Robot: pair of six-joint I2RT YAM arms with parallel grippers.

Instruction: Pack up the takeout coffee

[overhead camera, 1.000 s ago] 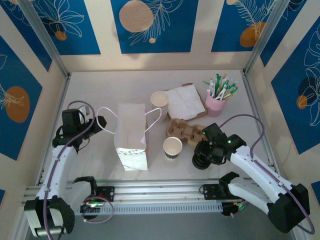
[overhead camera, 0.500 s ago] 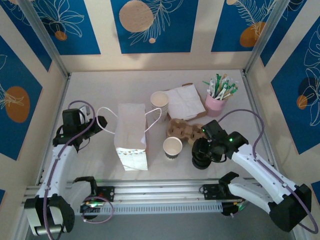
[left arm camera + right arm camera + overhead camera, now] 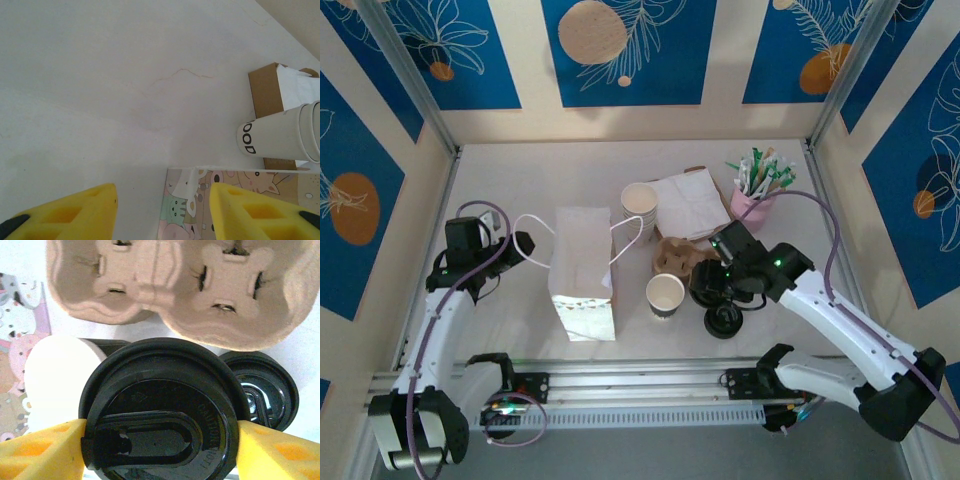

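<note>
The right gripper [image 3: 160, 447] clamps a round black plastic lid [image 3: 162, 390] with a raised sip flap by its rim, near the cardboard cup carrier [image 3: 165, 285]. Just beside it stands the cream paper cup [image 3: 665, 293], open-topped and dark at the base. The left gripper [image 3: 162, 210] gapes empty just left of the paper bag [image 3: 582, 272]

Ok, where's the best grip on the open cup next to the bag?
Probably its side wall below the rim, coming from the near side. The open cup stands upright, with the bag at its left, the carrier behind, and the right gripper, holding a lid, at its right.
</note>
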